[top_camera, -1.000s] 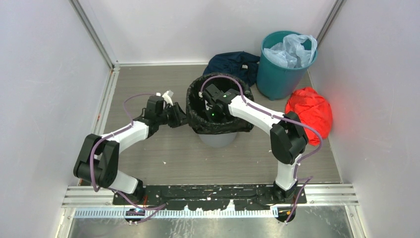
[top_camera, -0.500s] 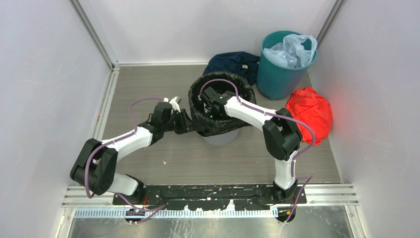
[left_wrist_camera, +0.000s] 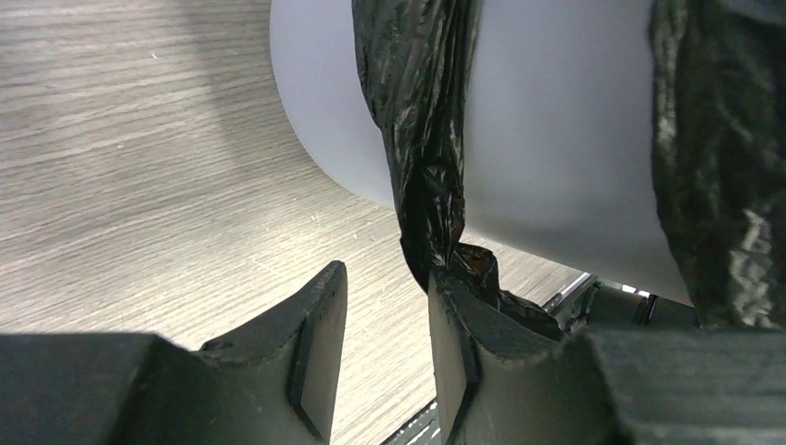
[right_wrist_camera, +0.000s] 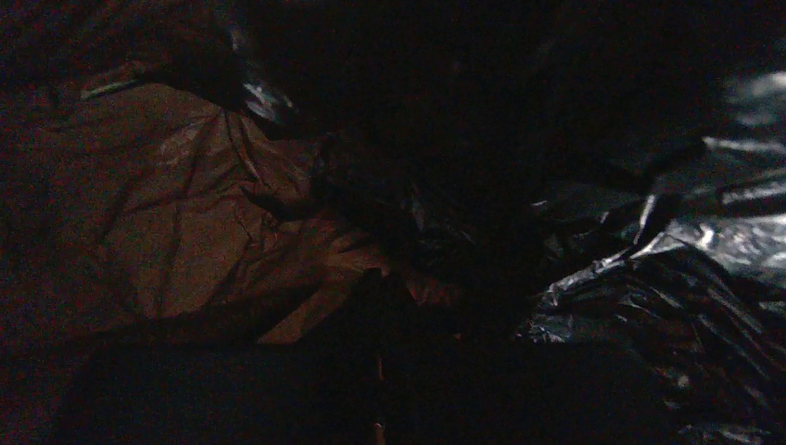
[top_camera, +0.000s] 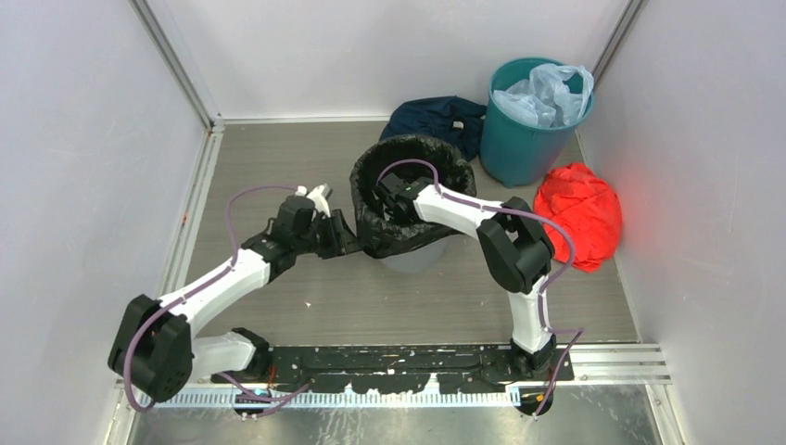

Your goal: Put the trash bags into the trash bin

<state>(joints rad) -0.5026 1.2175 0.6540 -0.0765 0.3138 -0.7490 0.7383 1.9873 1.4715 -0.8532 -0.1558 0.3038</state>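
The black trash bag (top_camera: 413,206) lines the light grey trash bin (top_camera: 409,260), its crinkly edge folded over the rim and hanging down the outside. My left gripper (top_camera: 340,237) sits low against the bin's left side. In the left wrist view it (left_wrist_camera: 385,278) is open with bare floor between the fingers. A twisted strand of the bag (left_wrist_camera: 422,176) hangs down the bin wall (left_wrist_camera: 556,139) and touches the tip of the right finger (left_wrist_camera: 454,343). My right gripper (top_camera: 389,192) reaches down inside the bin. Its view is dark, with the fingers (right_wrist_camera: 380,278) shut amid bag folds (right_wrist_camera: 667,278).
A teal bin (top_camera: 528,125) with a pale blue plastic bag (top_camera: 547,93) stands at the back right. A red cloth bundle (top_camera: 580,213) lies right of the grey bin, and a dark blue cloth (top_camera: 436,119) behind it. Walls close in left, right and back.
My left gripper has slid along the bin's left side and its jaws have widened. The right gripper has pushed deeper inside the bin.
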